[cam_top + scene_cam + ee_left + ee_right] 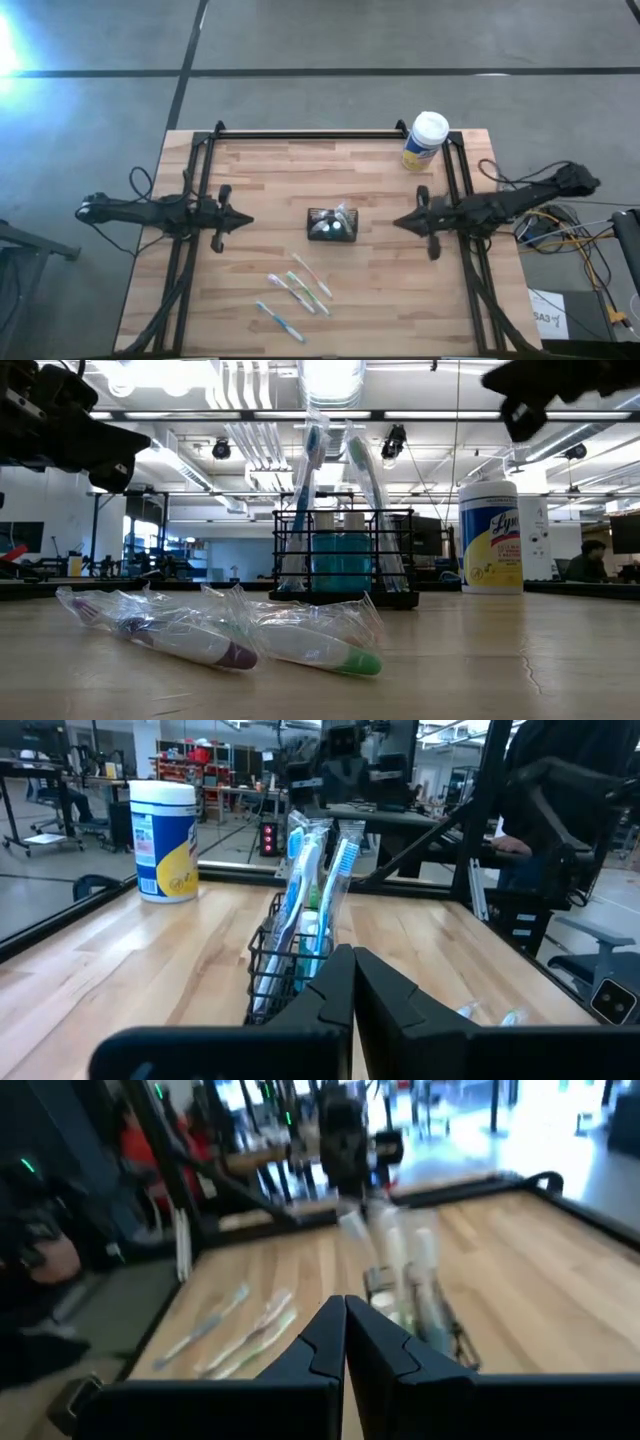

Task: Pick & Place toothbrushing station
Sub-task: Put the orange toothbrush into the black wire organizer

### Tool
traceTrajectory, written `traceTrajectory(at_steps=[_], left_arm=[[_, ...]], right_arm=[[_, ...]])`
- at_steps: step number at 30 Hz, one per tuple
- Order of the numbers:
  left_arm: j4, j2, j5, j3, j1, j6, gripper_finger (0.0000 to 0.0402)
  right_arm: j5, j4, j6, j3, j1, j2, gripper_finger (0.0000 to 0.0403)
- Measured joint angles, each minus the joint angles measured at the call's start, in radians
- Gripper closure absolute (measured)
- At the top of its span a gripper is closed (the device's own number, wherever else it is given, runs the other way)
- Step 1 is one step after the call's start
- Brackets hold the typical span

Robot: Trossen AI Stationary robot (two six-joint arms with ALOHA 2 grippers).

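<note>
The left gripper [243,221] and right gripper [398,223] both had jaws pressed shut, holding nothing. The toothbrushing station [332,225] stood upright on the table [260,180] between the two jaw sets, well apart from each, carrying wrapped toothbrushes [345,500].

Right wrist view: toothbrushing station [415,1305] blurred, base hidden.

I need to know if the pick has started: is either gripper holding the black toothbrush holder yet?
No: in the high view the toothbrushing station stands alone mid-table, with the left gripper and right gripper apart from it on either side.
</note>
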Motion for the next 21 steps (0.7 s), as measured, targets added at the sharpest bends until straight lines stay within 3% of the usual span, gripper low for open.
traceTrajectory(at_steps=[5,9,13,21], left_arm=[[0.001,0.0,0.001,0.002,0.0,0.0,0.0397],[-0.003,0.0,0.0,0.018,0.0,-0.003,0.0393],[-0.007,0.0,-0.005,0.034,0.0,-0.009,0.0394],[-0.006,0.001,-0.005,0.039,0.0,-0.026,0.0389]], right_arm=[[0.116,-0.014,0.017,0.233,0.107,0.358,0.0394],[0.251,-0.16,0.153,0.44,0.162,0.613,0.0394],[0.267,-0.302,0.334,0.626,0.188,0.841,0.0394],[0.24,-0.434,0.53,0.951,0.196,1.234,0.0394]])
